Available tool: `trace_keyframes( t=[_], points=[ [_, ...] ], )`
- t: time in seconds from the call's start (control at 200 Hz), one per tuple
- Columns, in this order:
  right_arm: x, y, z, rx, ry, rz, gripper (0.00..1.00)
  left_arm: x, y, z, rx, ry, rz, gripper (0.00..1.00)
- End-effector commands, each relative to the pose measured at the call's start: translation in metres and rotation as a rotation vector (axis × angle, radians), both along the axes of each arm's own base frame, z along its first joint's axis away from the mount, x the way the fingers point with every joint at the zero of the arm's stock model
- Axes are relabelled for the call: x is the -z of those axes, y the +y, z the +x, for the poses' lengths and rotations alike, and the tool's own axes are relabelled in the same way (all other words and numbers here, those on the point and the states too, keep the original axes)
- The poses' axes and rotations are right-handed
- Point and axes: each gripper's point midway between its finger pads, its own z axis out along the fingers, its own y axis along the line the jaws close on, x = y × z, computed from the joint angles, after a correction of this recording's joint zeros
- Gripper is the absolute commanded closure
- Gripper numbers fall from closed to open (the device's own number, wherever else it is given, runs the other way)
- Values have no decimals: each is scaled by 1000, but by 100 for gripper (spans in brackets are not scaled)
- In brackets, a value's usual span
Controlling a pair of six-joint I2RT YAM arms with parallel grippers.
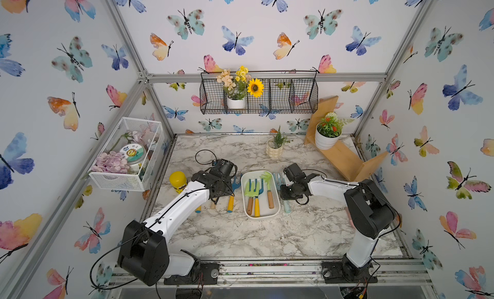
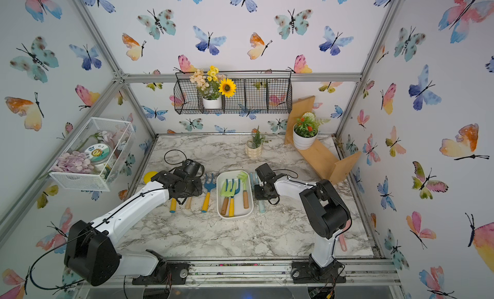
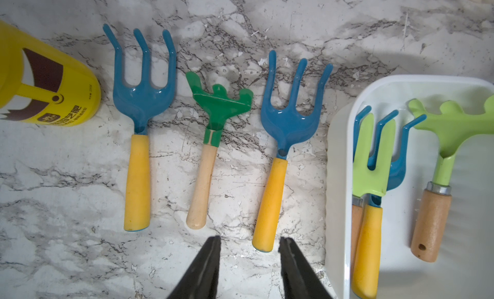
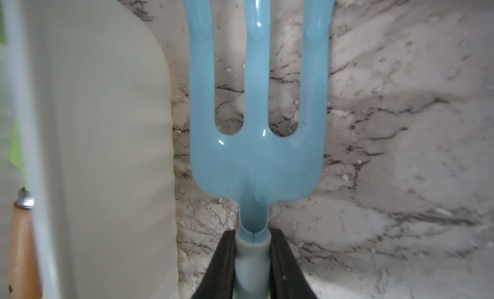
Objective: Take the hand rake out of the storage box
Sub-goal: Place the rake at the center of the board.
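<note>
Nearest me, above the marble table [image 1: 240,236] on the left side of the storage box [image 1: 264,213], the left gripper [image 3: 250,240] hangs with its jaws apart and nothing between them. On the box's opposite side the right gripper [image 4: 252,233] is clamped on the neck of a pale blue fork [image 4: 256,161], just outside the wall. I cannot tell whether that fork rests on the marble.

The hand rake [image 1: 268,188] lies inside the box along the wall nearer the right arm. Its wooden handle points toward me and its light green head lies at the far end, apart from the green fork [image 1: 249,190] and blue fork [image 1: 257,208].

I'd judge the right claw should release its fork, then come straight down across the wooden handle. It should lift level so the head clears the rim.
</note>
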Motion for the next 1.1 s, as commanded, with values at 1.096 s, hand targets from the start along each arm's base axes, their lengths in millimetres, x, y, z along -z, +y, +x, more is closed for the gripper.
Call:
trace_keyframes(
  t=[1.096],
  points=[
    [-51,-6,10,87,-73,25,53,-2,9,-3,-19,-18,14,58]
  ],
)
